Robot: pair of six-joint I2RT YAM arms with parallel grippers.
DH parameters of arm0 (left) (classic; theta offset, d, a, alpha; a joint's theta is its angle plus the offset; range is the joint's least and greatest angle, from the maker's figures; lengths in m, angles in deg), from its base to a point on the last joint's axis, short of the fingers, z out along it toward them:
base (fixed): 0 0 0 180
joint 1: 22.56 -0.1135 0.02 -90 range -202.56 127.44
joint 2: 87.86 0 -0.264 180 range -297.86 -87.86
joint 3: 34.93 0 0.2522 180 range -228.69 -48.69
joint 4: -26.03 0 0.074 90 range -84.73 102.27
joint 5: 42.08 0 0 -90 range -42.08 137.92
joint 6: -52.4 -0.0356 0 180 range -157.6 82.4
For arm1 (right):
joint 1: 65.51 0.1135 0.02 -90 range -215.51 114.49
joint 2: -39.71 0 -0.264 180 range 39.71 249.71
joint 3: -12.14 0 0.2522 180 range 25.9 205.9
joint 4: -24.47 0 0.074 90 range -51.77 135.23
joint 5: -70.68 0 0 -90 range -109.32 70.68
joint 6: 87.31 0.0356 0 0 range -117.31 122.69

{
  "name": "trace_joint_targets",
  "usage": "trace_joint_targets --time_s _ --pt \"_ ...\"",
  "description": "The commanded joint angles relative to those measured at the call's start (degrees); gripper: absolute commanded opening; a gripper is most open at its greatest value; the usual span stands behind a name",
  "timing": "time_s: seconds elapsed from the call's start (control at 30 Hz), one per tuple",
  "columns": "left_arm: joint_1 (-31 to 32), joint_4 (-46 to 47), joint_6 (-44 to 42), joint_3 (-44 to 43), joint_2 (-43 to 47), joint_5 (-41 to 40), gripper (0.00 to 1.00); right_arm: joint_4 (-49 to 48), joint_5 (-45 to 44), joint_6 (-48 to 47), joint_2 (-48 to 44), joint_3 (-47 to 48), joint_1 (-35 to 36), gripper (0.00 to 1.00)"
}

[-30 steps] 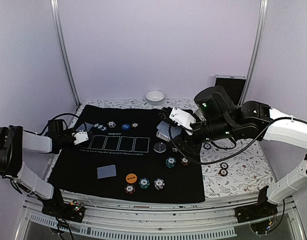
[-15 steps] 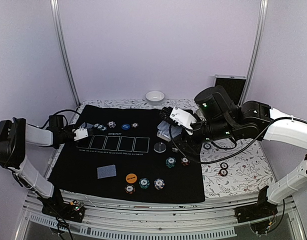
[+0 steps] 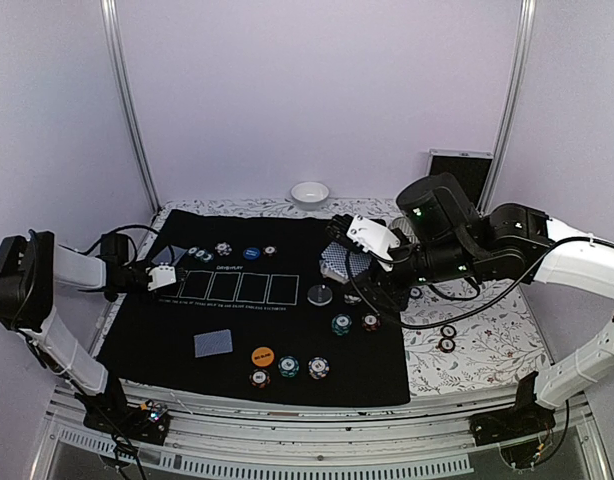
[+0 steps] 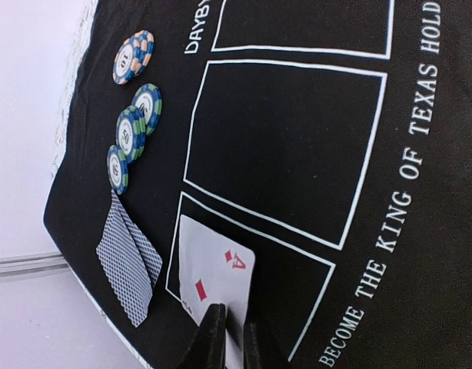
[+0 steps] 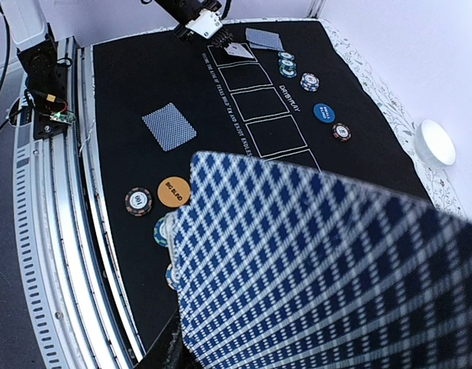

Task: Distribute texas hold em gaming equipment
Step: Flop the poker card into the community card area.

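Note:
My left gripper (image 3: 165, 277) is slightly open at a face-up ace of diamonds (image 4: 217, 265), which lies in the leftmost white box of the black mat (image 3: 167, 330); its fingertips (image 4: 214, 327) are at the card's near edge. My right gripper (image 3: 362, 262) is shut on a fan of blue-checked cards (image 3: 342, 264) above the mat's right side; the fan (image 5: 336, 269) hides its fingers. Two face-down cards (image 4: 128, 269) lie by the mat's far left corner, next to green chips (image 4: 132, 134). A single face-down card (image 3: 213, 343) and an orange disc (image 3: 262, 355) lie near the front.
A blue disc (image 3: 251, 254) and chips (image 3: 223, 249) line the mat's far edge. Chips (image 3: 289, 366) sit by the orange disc, two more (image 3: 341, 324) mid-right, and a grey disc (image 3: 320, 295). A white bowl (image 3: 309, 192) stands at the back. Loose chips (image 3: 447, 338) lie on the patterned cloth at right.
My left gripper has shifted slightly with the ace, ending a little lower over the leftmost box, and has opened slightly. My right arm has moved a little to the right with the fan.

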Motion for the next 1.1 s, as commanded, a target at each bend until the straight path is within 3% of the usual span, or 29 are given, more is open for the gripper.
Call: trace_joint_targets --time_s 0.0,0.4,0.7,1.07 --pt "-0.4 -4.4 -1.4 -0.5 0.1 2.4 0.11 -0.5 -0.8 1.0 -1.9 -0.5 -0.2 0.04" --pt "-0.4 -6.9 -4.3 -1.0 -0.8 0.0 0.11 -0.3 -1.0 1.0 -2.5 -0.6 -0.2 0.04" --pt "-0.4 -6.1 -5.4 -1.2 -1.6 -3.1 0.36 -0.1 -1.1 1.2 -2.4 -0.4 -0.2 0.04" --pt "-0.4 -3.4 -7.7 -1.1 -1.2 -8.8 0.37 0.0 -1.1 1.1 -2.3 -0.4 -0.2 0.04"
